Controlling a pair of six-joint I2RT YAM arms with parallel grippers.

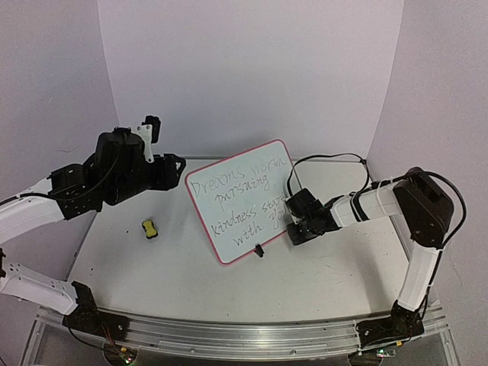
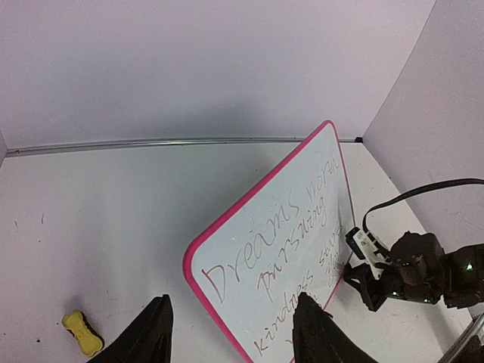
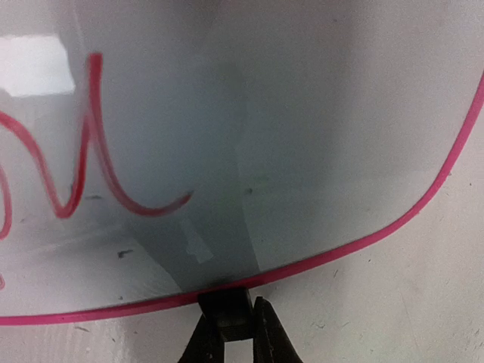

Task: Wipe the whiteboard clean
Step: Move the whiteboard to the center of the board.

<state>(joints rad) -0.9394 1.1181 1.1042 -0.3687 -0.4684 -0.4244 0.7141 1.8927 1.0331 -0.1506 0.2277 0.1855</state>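
Lavender walls enclose a white table (image 1: 175, 274); the whiteboard (image 1: 242, 200) sits askew at its middle, covered in handwriting. At the board's right edge, the right gripper (image 3: 229, 318) is clamped on a small black foot (image 3: 224, 306). Left of the board, the left gripper (image 2: 233, 302) hangs with fingers apart, holding nothing. A yellow block (image 1: 149, 228) lies further left.

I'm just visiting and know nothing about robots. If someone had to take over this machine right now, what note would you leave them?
Right tool: shut on a small black foot at the edge of the pink-framed white rectangular whiteboard, which looks tilted up off the white table.
Left tool: open, empty, near the board's left corner.
Small yellow-and-black block: on the table, left of the board, not held.
Done: board gripped.
Left: handwriting covers the board; nothing looks wiped.
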